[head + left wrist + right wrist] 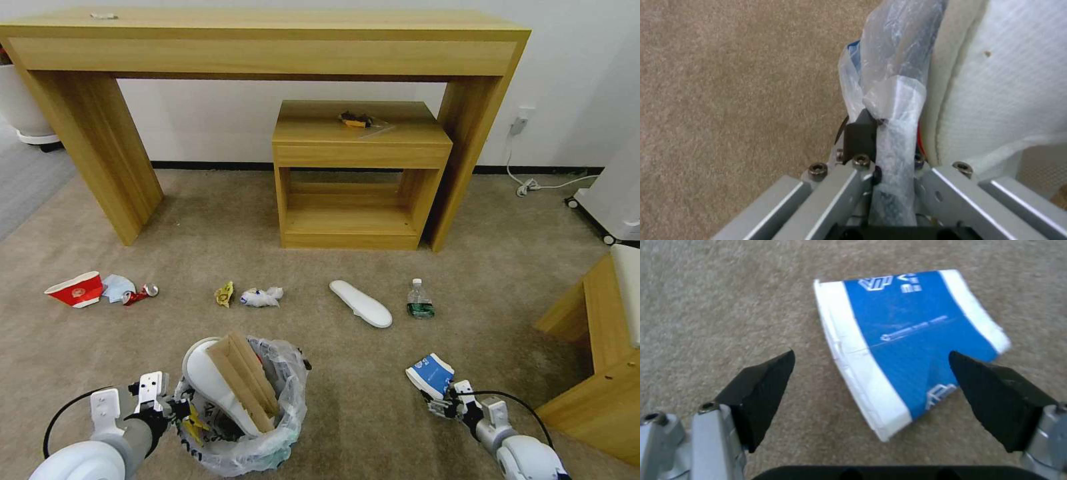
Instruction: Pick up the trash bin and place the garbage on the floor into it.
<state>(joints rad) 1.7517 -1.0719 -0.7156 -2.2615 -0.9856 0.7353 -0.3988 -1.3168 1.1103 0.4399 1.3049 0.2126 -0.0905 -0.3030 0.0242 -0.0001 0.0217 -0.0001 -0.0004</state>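
The left gripper [175,408] is clamped on the near-left rim of the bin [267,440], pinching rim and liner [889,100] together. The bin, at near left, already holds a slipper [210,383] and cardboard [247,377].

The right gripper [445,400] hangs over the packet [902,340] on the floor [347,400] at near right, its jaws spread wide to either side of the packet's near end.

The packet looks light and flat, a thin carton that would crush or bend rather than resist, and its glossy faces may slip. Taking it across the narrow width near the end looks best, with the pads dropped low enough to catch the edges against the soft carpet.

Farther off lie a bottle [420,301], a second slipper [360,303], crumpled paper [261,297], a wrapper [225,294] and a cup [77,289].
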